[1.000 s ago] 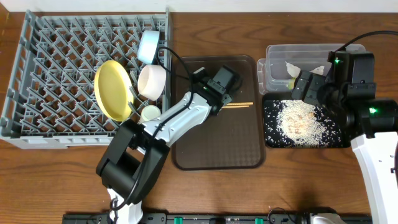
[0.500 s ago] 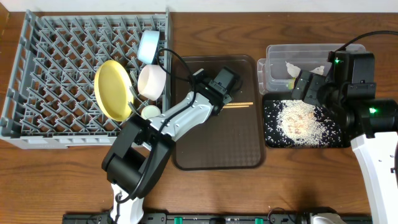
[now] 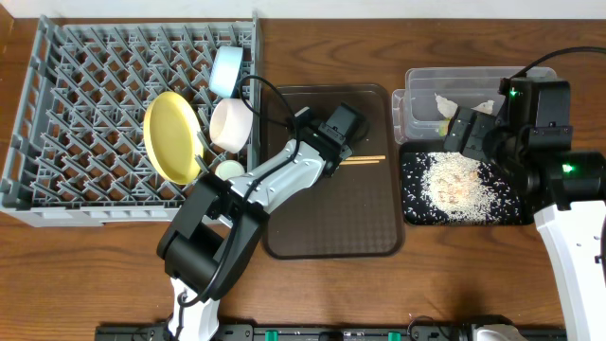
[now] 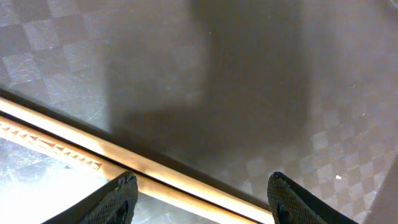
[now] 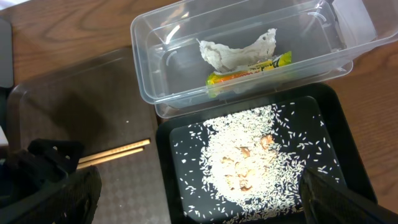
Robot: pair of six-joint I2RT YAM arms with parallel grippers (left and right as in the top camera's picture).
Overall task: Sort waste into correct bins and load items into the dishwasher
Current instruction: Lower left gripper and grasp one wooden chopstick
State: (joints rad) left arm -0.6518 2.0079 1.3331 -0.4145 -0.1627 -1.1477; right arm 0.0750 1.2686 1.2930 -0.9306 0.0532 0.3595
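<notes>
My left gripper [image 3: 333, 156] hangs open low over the brown serving tray [image 3: 331, 218]. A pair of wooden chopsticks [image 4: 155, 171] runs across the gap between its fingertips [image 4: 121, 196], with no grip on them. My right gripper [image 5: 199, 193] stands wide open above the black tray [image 5: 180, 186], which holds rice and food scraps [image 5: 249, 155]. The clear tub [image 5: 149, 93] holds a white tissue [image 5: 233, 53] and the orange-and-green wrapper [image 5: 249, 70]. In the grey dish rack [image 3: 95, 114] stand the yellow-green plate [image 3: 173, 137], the light blue bowl [image 3: 225, 69], the white bowl [image 3: 230, 123] and the small white cup [image 3: 228, 171].
The chopsticks [image 3: 365, 160] lie on the upper right part of the brown tray, which sits between the rack and the two bins. Bare wooden table [image 3: 454, 275] runs along the front. The left arm's cable loops over the rack's right wall.
The left arm's lower links have shifted slightly. Its gripper stays over the chopsticks, and the right arm has not moved.
</notes>
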